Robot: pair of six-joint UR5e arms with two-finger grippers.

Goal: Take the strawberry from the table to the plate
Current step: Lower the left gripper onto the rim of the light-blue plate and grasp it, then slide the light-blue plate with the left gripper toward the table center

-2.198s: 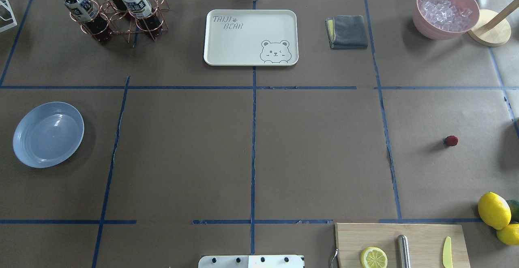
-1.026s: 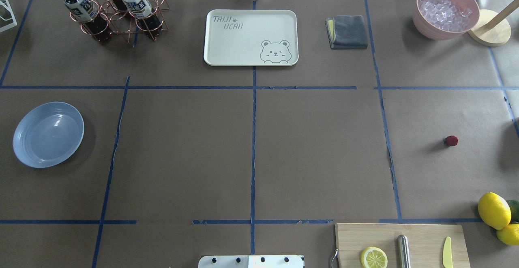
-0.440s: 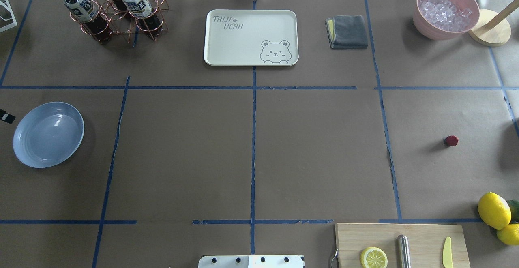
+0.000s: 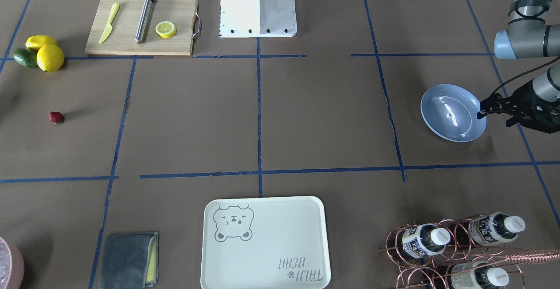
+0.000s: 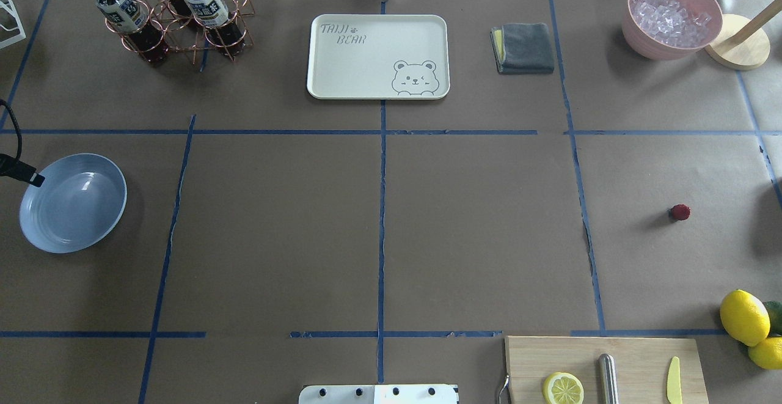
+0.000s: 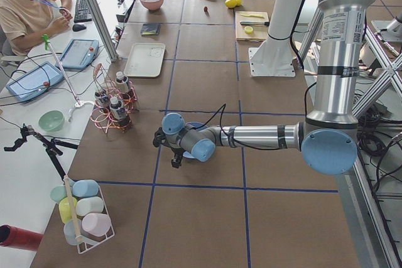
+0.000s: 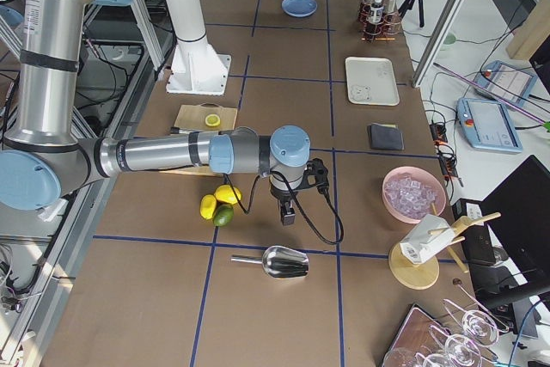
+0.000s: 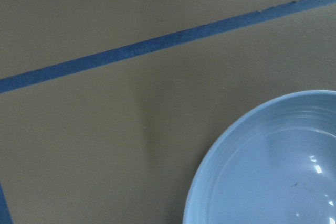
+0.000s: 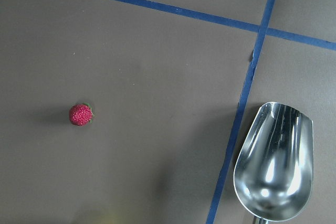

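Note:
The strawberry lies alone on the table at the robot's right; the right wrist view shows it left of centre. The empty light-blue plate sits at the far left. My left gripper hovers at the plate's outer edge, its fingers apart and holding nothing; one fingertip shows in the overhead view. The left wrist view looks down on the plate's rim. My right gripper hangs over the table near the lemons; it is open.
A cutting board with a lemon slice, a metal rod and a yellow knife lies at the near edge. Lemons sit at the right, a metal scoop beyond them. A bear tray, grey cloth, ice bowl and bottle rack line the far side.
The left gripper's tip has come into the overhead view from the left edge and moved up to the plate's rim. The strawberry and the plate have not moved.

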